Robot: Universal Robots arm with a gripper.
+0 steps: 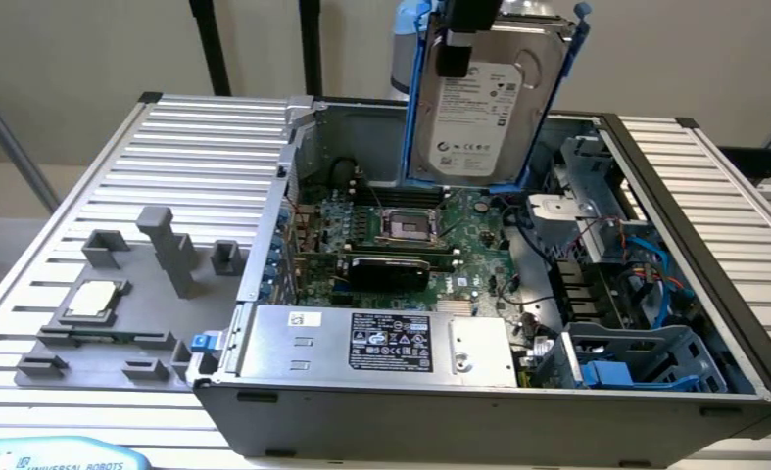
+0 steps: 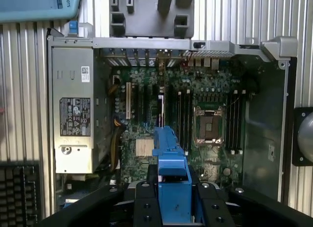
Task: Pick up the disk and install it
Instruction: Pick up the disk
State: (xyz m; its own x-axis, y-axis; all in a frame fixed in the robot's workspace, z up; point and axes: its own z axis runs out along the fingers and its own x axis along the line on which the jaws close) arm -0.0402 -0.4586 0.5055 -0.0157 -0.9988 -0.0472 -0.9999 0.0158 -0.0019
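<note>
The disk (image 1: 490, 108) is a silver-grey hard drive with a white label in a bright blue carrier. It hangs upright above the rear part of the open computer case (image 1: 267, 245). My gripper (image 1: 469, 39) is shut on its upper edge. In the wrist view the blue carrier edge (image 2: 171, 163) sticks out between my black fingers (image 2: 145, 202), over the motherboard (image 2: 195, 104).
A grey power supply box (image 1: 385, 343) with a black-and-white sticker fills the case's near side. A blue-grey drive bay (image 1: 640, 362) sits at the exterior view's right. A grey fixture (image 1: 137, 294) holding a small silver chip (image 1: 98, 299) lies on the slatted table (image 1: 202, 137).
</note>
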